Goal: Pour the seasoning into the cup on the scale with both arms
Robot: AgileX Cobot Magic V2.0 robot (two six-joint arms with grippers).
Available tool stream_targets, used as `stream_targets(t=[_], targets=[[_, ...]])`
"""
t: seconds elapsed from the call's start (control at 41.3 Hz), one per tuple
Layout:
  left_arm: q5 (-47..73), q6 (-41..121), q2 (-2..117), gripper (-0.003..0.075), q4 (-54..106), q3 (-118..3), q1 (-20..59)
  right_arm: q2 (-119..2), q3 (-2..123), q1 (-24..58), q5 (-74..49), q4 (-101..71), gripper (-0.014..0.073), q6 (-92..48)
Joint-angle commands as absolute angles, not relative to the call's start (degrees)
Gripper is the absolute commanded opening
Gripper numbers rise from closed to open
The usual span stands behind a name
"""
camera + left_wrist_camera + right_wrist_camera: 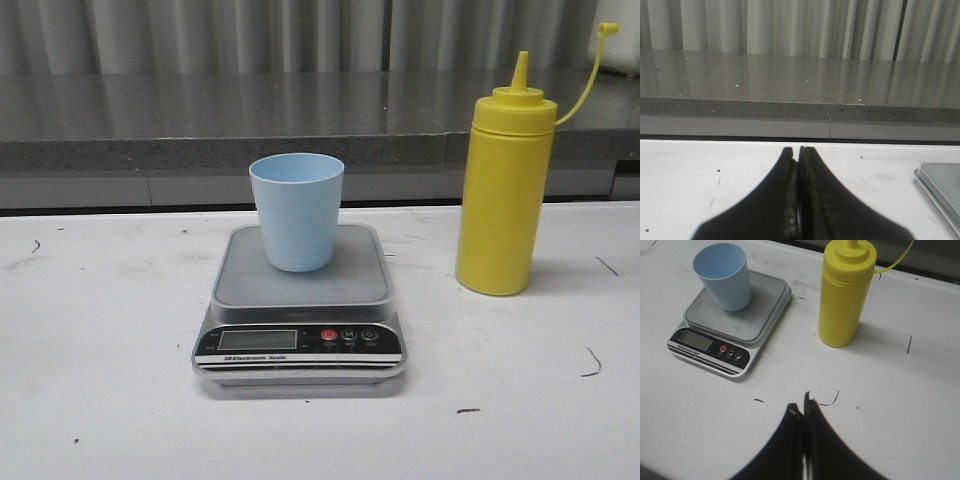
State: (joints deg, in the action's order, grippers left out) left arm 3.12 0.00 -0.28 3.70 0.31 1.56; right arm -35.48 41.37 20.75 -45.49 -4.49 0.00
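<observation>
The pale-blue cup (296, 211) stands upright and empty on the grey platform of the scale (300, 290) in the middle of the white table. The tall yellow seasoning bottle (505, 190) stands upright to the scale's right, nozzle uncovered, its cap strap arching off to the right. In the right wrist view the cup (723, 275), the scale (730, 324) and the bottle (844, 295) lie ahead of my right gripper (801, 402), which is shut and empty above the table. My left gripper (795, 149) is shut and empty, left of the scale corner (940, 186). Neither gripper shows in the front view.
A dark grey stone ledge (200, 125) runs along the back of the table, with pale curtains (300, 35) behind it. The white tabletop (100, 350) carries small dark scuff marks.
</observation>
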Motion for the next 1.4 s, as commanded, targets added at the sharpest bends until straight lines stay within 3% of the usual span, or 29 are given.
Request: stream_targets(t=[0.0,0.702,1.113,1.379], targets=[[-1.24,-0.88,-1.31,-0.002,3.78,1.62,1.71,-35.49,43.28,20.77,-41.52,-4.73,-0.0117,-0.66],[-1.24,-0.88,-1.31,-0.002,3.78,1.62,1.71,-33.87,42.19,20.21,-40.77,-1.81,-0.0117,-0.66],[-1.24,-0.88,-1.31,-0.002,3.78,1.62,1.71,-7.07,11.36,1.58,-5.31,0.55,-0.0117,-0.61],[-1.24,-0.88,-1.31,-0.002,3.78,1.62,1.71,1.59,0.74,0.3,-0.8,0.55,-0.0117,-0.61]])
